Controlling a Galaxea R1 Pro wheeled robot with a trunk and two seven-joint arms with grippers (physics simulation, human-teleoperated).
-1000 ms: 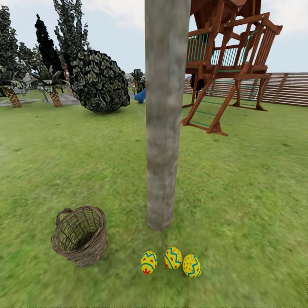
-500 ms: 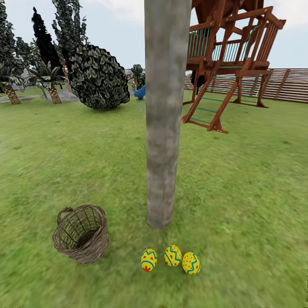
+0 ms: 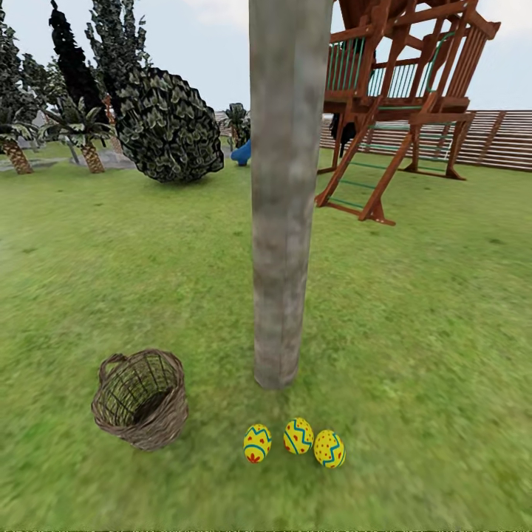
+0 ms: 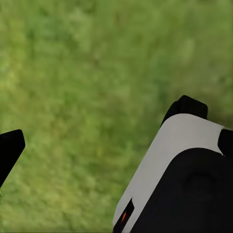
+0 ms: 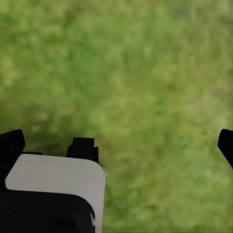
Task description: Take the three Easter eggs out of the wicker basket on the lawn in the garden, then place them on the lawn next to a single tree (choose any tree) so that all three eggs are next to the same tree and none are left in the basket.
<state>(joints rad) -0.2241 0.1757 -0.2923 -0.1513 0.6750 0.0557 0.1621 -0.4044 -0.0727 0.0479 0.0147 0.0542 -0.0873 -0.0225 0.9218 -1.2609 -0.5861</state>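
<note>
Currently three Easter eggs point(image 3: 293, 442) lie just before the tree point(image 3: 284, 192), wicker basket point(image 3: 140, 399) beside; wrist views show grass, both grippers open.

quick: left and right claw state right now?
Left claw: open, nothing between the fingers, grass beneath.
Right claw: open, holding nothing, grass beneath.

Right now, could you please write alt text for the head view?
Three painted Easter eggs lie in a row on the lawn at the foot of a tree trunk. An empty-looking wicker basket sits nearby; a wooden play tower stands behind.
</note>
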